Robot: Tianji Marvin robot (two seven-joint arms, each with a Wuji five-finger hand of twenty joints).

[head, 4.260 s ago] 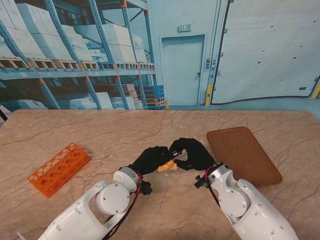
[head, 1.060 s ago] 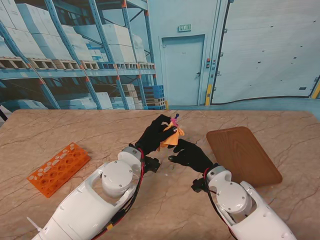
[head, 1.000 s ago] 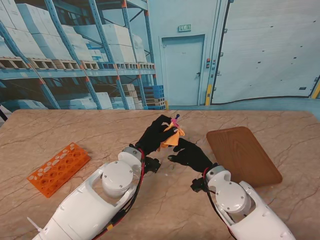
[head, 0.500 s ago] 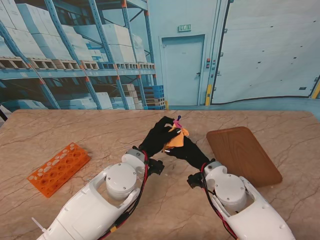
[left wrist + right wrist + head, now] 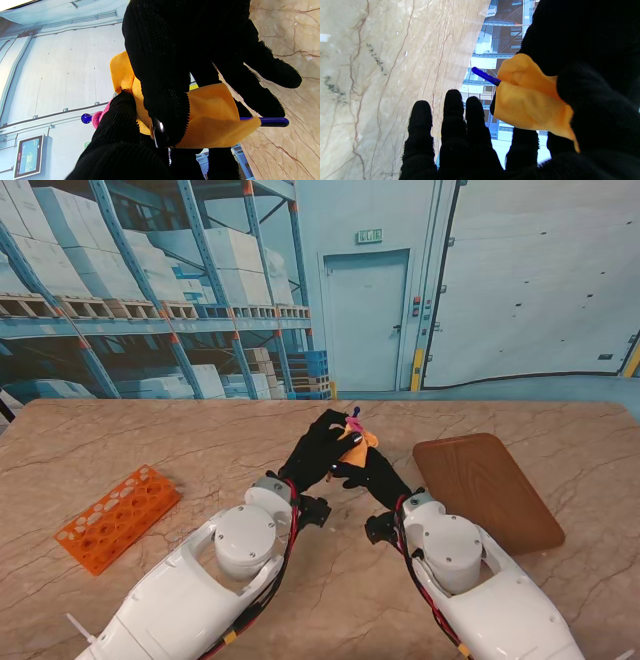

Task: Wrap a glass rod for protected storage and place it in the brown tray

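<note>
Marble table (image 5: 150,440), warehouse backdrop (image 5: 150,290), brown tray (image 5: 490,490)

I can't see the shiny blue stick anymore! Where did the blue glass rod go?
In the stand view the blue glass rod is mid-table, held up inside the orange cloth by the left hand, with the right hand touching it, left of the brown tray.

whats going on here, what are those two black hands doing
The left robot hand holds a blue glass rod wrapped in an orange cloth, lifted off the marble table. Both rod ends poke out of the cloth. The right robot hand is against the bundle, helping with the wrap. The brown wooden tray on the right holds nothing; an orange rack lies far left.
</note>
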